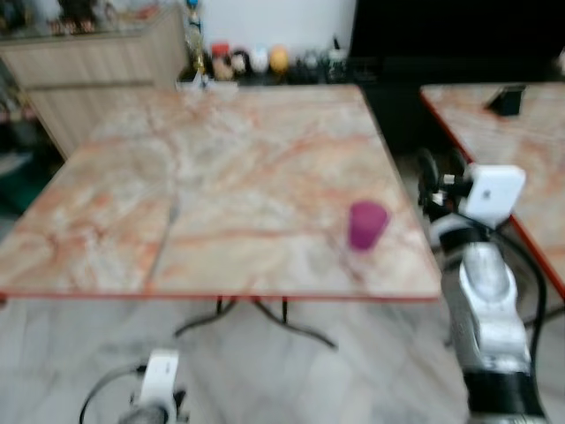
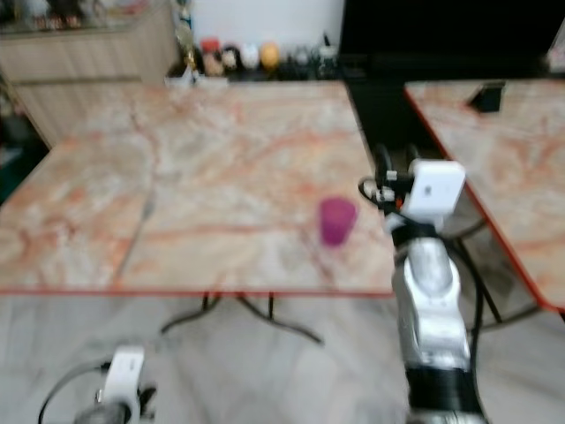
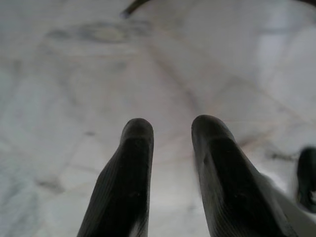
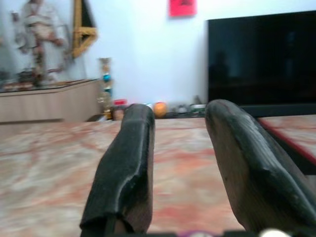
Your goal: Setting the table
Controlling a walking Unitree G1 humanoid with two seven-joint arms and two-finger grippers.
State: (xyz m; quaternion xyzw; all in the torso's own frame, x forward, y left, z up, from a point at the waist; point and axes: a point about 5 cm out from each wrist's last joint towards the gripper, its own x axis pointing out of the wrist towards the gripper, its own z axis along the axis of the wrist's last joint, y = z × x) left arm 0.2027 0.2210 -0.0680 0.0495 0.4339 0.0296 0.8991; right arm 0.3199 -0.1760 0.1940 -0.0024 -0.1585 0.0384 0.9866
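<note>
Cup (image 1: 366,224), purple and upright, stands alone on the marble table (image 1: 221,177) near its front right corner, a plausible spot for one place setting, with the rest of the top bare. Going left to right: left gripper (image 3: 172,129) hangs low over the floor (image 3: 74,89), fingers slightly apart and empty, idle because nothing sits on that side to handle. Right gripper (image 4: 177,116) is raised just beside the table's right edge, near the cup but clear of it, fingers parted and holding nothing, seemingly between release and the next item.
</note>
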